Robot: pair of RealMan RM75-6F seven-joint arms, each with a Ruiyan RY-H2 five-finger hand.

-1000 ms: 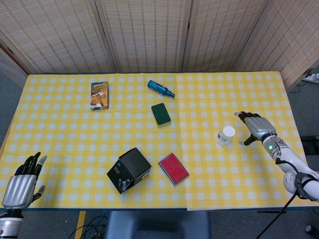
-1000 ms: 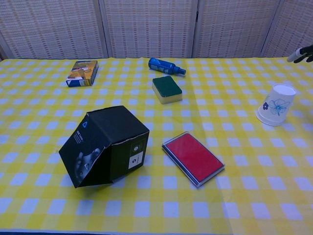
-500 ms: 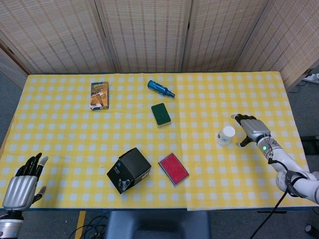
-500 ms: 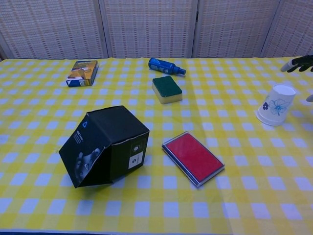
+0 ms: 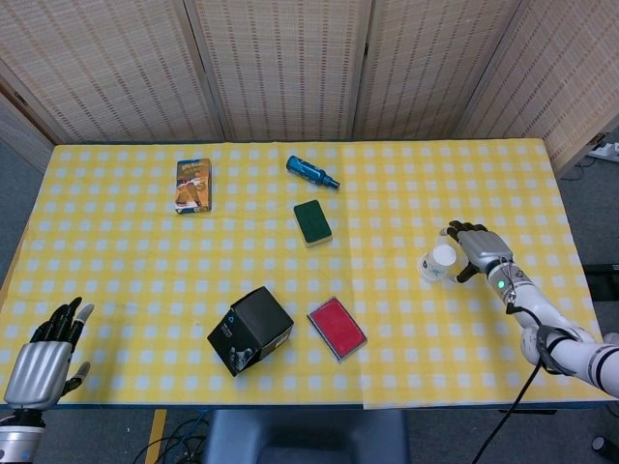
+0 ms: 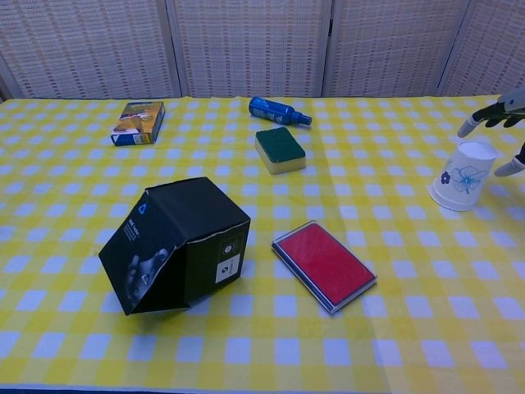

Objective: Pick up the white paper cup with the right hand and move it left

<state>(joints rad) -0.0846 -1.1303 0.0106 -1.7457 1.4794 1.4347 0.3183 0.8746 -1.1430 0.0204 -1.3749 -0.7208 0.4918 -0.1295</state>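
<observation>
place: probably lab / robot test setup
evidence: woven folding screens [image 5: 290,68] behind table; yellow checked tablecloth [image 5: 126,261]; loose cables on floor [image 5: 179,430]

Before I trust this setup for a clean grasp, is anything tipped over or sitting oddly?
Yes. The paper cup stands upside down, wide rim on the tablecloth, standing level. The black box near the front edge sits flat, with its flap hanging open. The right robot hand is beside the cup, fingers apart.

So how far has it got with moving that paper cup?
Early yet. The right hand has reached the white paper cup, fingers open around it, not visibly gripping. The cup sits level on the table. Gripping, lifting and carrying it left remain.
</observation>
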